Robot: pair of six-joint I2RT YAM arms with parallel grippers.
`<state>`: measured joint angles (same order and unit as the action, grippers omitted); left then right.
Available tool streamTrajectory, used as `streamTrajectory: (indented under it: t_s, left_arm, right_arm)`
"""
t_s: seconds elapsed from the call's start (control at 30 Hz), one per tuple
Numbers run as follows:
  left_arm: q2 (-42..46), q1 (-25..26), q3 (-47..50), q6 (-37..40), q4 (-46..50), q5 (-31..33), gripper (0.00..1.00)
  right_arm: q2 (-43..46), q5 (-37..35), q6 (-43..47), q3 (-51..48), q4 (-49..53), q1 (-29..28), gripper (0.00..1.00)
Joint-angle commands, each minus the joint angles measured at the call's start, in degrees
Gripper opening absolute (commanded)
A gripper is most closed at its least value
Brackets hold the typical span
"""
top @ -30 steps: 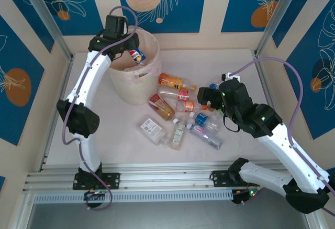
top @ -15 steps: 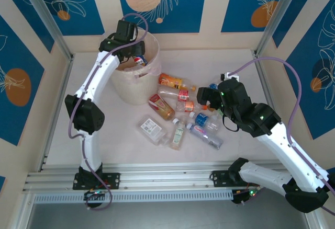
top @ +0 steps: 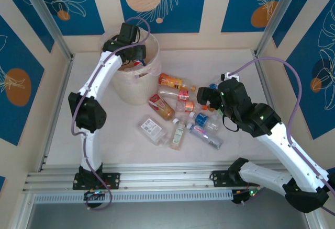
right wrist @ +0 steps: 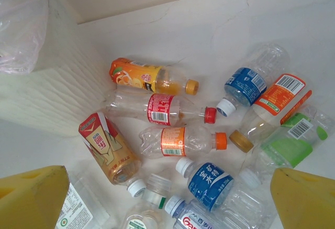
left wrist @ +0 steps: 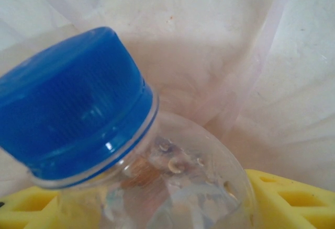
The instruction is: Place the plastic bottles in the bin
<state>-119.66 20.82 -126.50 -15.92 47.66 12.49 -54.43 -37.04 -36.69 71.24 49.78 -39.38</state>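
Bin (top: 133, 90): one, standing at the back left of the table (top: 115, 135)
Plastic bottles (right wrist: 180, 140) lying on the table: eleven by my count, all in one loose heap
Blue-label bottles (right wrist: 243, 85) among them: two that I can clearly make out
Red-capped bottle (right wrist: 162, 109): one
Orange juice bottle (right wrist: 149, 76): one
Blue-capped bottle (left wrist: 73, 109) up at the bin's mouth: one
Robot arms (top: 97, 82): two
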Motion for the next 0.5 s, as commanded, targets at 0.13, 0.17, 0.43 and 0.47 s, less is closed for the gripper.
streamTrajectory:
  t_s: [0.13,0.17,0.43,0.47]
  left_arm:
    - [-0.9,0.5,-1.9,0.5,0.9,1.1,0.73]
    - [-0.9,0.6,-1.9,0.5,0.8,1.1,0.74]
    - [0.8,0.6,-2.2,0.4,1.1,1.1,0.85]
    - [1.3,0.6,-2.3,0.4,1.1,1.0,0.86]
  right_arm:
    - [1.0,-0.5,-1.4,0.0,0.0,-0.2,0.99]
    - [1.0,-0.5,-1.4,0.0,0.0,-0.3,0.99]
    - [0.8,-0.3,-1.1,0.4,-0.2,-0.3,0.99]
    - [0.8,-0.3,-1.0,0.4,-0.3,-0.3,0.99]
